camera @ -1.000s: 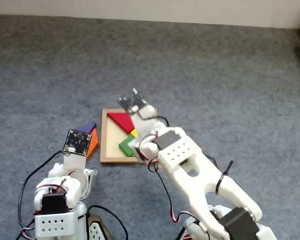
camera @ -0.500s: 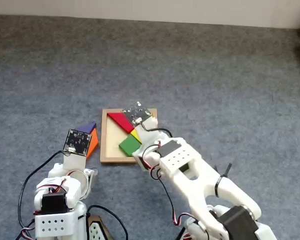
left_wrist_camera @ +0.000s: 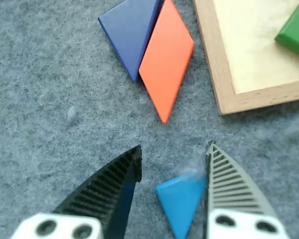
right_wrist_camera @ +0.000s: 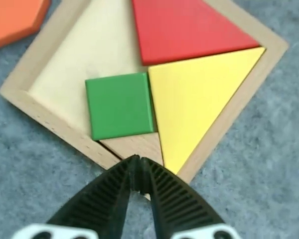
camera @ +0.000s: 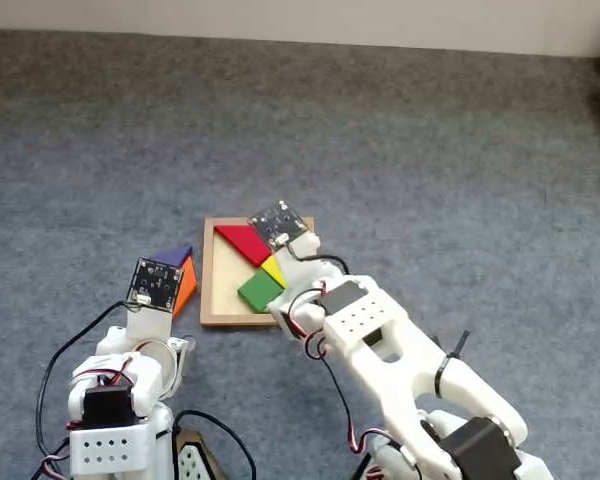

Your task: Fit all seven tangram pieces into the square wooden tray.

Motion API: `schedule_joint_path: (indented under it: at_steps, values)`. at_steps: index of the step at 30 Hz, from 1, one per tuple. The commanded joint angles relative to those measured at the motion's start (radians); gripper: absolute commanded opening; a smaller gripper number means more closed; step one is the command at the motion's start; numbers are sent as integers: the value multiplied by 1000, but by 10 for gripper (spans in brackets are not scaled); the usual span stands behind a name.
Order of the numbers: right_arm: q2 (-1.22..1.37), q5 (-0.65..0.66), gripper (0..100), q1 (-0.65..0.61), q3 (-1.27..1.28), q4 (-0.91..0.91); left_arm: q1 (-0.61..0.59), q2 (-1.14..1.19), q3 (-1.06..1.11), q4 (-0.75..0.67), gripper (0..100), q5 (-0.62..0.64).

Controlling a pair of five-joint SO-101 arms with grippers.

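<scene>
Right arm lower over tray, yellow triangle mostly hidden.

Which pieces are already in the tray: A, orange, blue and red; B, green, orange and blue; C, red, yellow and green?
C: the red triangle, yellow triangle and green square lie inside the tray; the orange piece lies outside it.

Pale wooden tray; smooth painted pieces; rough grey carpet.
</scene>
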Motion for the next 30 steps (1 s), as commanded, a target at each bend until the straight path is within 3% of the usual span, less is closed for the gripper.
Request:
schedule_joint_path:
  at_steps: [1, 10, 22, 25, 30]
  values:
    - [-156, -6, 5, 22, -7, 79, -5, -42, 19, 6, 214, 6]
    - [-340, -6, 5, 38, 90, 159, -5, -42, 19, 6, 214, 6]
    - [-792, -8, 5, 337, 124, 556, -5, -42, 19, 6, 214, 6]
    - [-888, -2, 9, 424, 246, 556, -5, -42, 19, 6, 214, 6]
    - [-1075, -2, 9, 521, 478, 410, 12, -42, 19, 8, 216, 5]
